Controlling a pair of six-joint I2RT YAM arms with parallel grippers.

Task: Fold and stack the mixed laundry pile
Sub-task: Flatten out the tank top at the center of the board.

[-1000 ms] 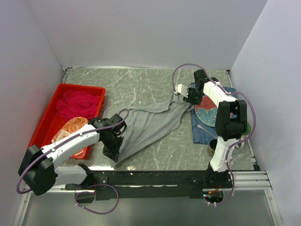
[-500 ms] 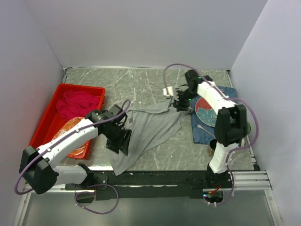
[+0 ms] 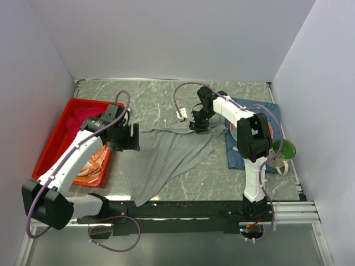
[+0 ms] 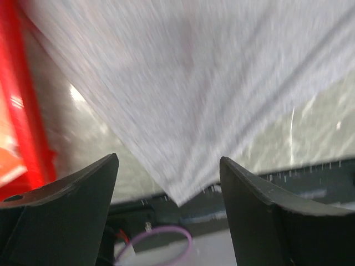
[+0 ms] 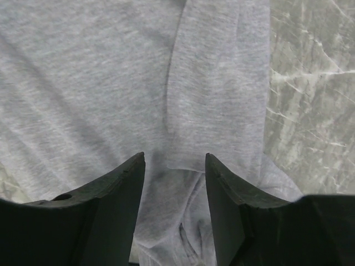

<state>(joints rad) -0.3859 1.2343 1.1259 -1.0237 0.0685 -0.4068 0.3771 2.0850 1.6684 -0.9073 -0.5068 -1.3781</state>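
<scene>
The long grey garment (image 3: pixel 166 155) lies spread on the marble table, tapering to a corner near the front edge. My left gripper (image 3: pixel 132 138) hangs open over the garment's left edge beside the tray; in the left wrist view the left gripper (image 4: pixel 169 160) has nothing between its fingers and the grey garment (image 4: pixel 194 83) lies beyond them. My right gripper (image 3: pixel 198 124) stands open at the garment's far right edge; the right gripper (image 5: pixel 175 156) straddles a fold of grey cloth (image 5: pixel 111 83). The crimson shirt (image 3: pixel 76 115) and the orange-and-white cloth (image 3: pixel 94 160) lie in the tray.
A red plastic tray (image 3: pixel 52 141) stands at the left, its wall (image 4: pixel 28 111) close to my left fingers. A dark blue placemat (image 3: pixel 260 113) covers the right side, with a green cup (image 3: pixel 284 149) on its near corner. White walls close the back and sides.
My left gripper opened, let go of the garment's near left part and swung up toward the tray. My right gripper slid left along the far edge. The garment now lies flatter.
</scene>
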